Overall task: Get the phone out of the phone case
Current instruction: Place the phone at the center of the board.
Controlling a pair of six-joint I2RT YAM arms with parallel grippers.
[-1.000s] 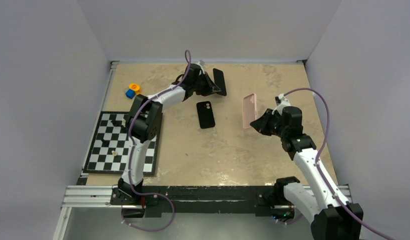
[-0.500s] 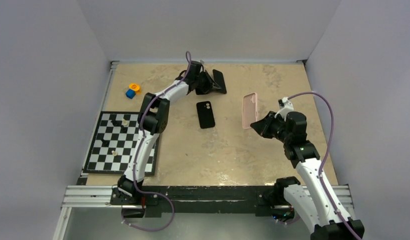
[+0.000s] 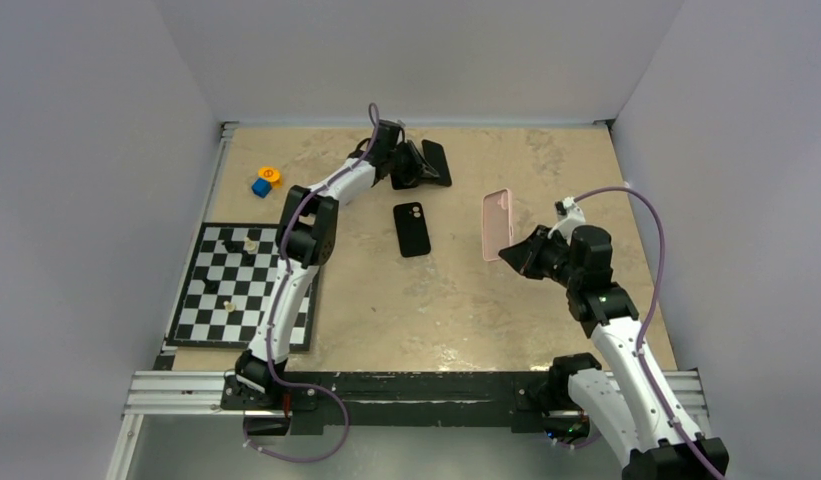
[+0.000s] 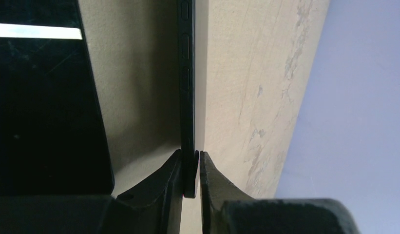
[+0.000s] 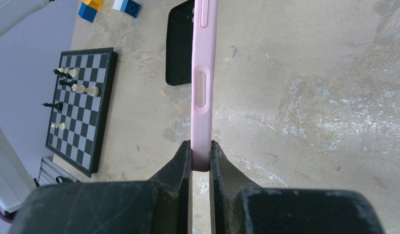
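Two arms (image 3: 306,235). One pink phone case (image 3: 498,223), in the right fingers (image 5: 180,165). Three black phone-shaped slabs: the tilted slab (image 3: 438,163) between the left fingers (image 4: 171,185), a flat slab beside it, another flat slab on the worktop (image 3: 546,300) between both pairs. One chessboard (image 3: 246,285), some six chessmen (image 5: 85,90). At least two toy blocks (image 3: 264,182).

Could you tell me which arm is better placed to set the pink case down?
Right, probably: the right claw grips the pink case above the table, while the left claw straddles the black phone.
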